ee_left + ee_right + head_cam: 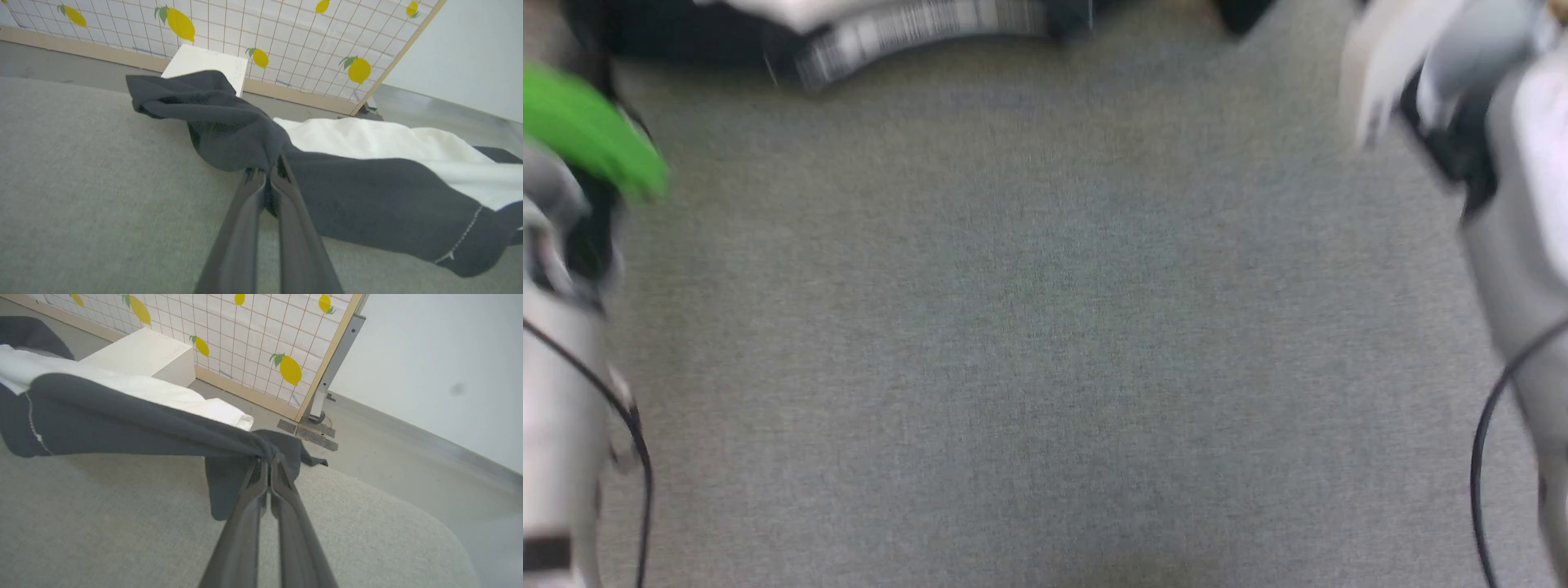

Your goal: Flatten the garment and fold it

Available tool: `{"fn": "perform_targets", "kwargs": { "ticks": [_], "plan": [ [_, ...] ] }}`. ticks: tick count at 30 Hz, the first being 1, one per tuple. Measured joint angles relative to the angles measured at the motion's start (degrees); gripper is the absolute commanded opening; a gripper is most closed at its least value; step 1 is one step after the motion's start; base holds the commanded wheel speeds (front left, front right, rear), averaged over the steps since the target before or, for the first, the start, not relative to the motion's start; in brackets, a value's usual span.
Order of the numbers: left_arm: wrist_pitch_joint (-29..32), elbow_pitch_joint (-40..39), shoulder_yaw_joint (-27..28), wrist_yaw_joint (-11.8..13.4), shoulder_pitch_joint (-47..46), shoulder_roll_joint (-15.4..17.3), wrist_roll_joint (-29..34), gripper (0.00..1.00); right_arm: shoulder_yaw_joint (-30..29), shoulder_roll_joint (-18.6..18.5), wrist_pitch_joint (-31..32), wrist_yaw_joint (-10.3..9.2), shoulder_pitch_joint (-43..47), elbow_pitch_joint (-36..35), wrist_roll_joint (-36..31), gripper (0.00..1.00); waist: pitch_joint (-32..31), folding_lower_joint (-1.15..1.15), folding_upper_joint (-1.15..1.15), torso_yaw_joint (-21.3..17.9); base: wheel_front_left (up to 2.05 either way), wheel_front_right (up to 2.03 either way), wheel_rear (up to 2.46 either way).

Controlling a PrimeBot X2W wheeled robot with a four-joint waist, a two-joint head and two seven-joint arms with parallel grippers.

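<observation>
The garment (367,196) hangs stretched above a grey mat (81,183), black sleeve cloth in front and the white body (359,136) behind. My left gripper (267,173) is shut on a bunched piece of the black sleeve. My right gripper (269,459) is shut on another gathered piece of black cloth (122,416), with the white body (143,388) behind it. The head view is blurred; the garment (915,28) crosses its top edge, showing the lettered black neckband. The chest print is hidden.
A white box (204,63) stands beyond the mat, against a grid screen printed with lemons (286,32). The screen's metal foot (314,428) rests on the bare floor beyond the mat's far edge. My pale forearms (556,392) (1519,245) frame the mat.
</observation>
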Motion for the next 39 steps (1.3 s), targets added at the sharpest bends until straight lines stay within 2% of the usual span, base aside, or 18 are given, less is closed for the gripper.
{"fn": "perform_targets", "kwargs": {
  "ticks": [5, 9, 13, 19, 26, 32, 39],
  "plan": [
    [4.7, -5.5, -1.3, 0.2, 14.7, -0.2, -2.4, 0.00, -0.2, -1.3, 2.3, 0.00, 14.8, -6.5, 4.1, 0.00, -4.9, -0.01, 0.00, 0.2, 0.00, 0.00, 0.00],
    [7.9, -11.8, -1.7, 2.3, 25.5, -0.2, -3.3, 0.00, -2.3, -2.0, 4.6, -0.01, 26.1, -12.5, 5.0, 0.00, -8.8, -0.01, 0.00, 0.5, 0.00, 0.00, 0.00],
    [10.3, -19.6, -1.1, 4.7, 35.5, -0.3, -5.9, 0.00, -6.7, -1.2, 6.9, 0.00, 37.1, -19.0, 4.4, 0.00, -12.7, -0.01, 0.00, 0.9, 0.00, 0.00, 0.00],
    [12.7, -29.4, -0.2, 9.4, 48.2, 0.0, -6.4, 0.00, -12.4, 4.0, 10.6, -0.01, 51.6, -28.0, 1.9, 0.00, -17.6, -0.01, 0.00, 1.5, 0.00, 0.00, 0.00],
    [14.6, -36.4, -0.4, 13.7, 58.2, 1.1, -5.3, 0.00, -17.5, 9.8, 16.2, -0.01, 63.6, -36.0, -0.8, 0.00, -20.7, -0.01, 0.00, 2.3, 0.00, 0.00, 0.00],
    [14.8, -39.7, -1.5, 16.5, 63.0, 1.4, -3.1, 0.00, -19.2, 11.8, 20.2, 0.00, 70.2, -37.1, -1.4, 0.00, -21.2, -0.01, 0.00, 2.6, 0.00, 0.00, 0.00],
    [14.0, -35.5, -5.8, 15.6, 62.8, -0.7, -1.7, 0.00, -18.7, 12.5, 17.5, -0.02, 71.9, -30.9, -1.9, 0.00, -21.2, -0.01, 0.00, 2.7, 0.00, 0.00, 0.00]
  ]
}}
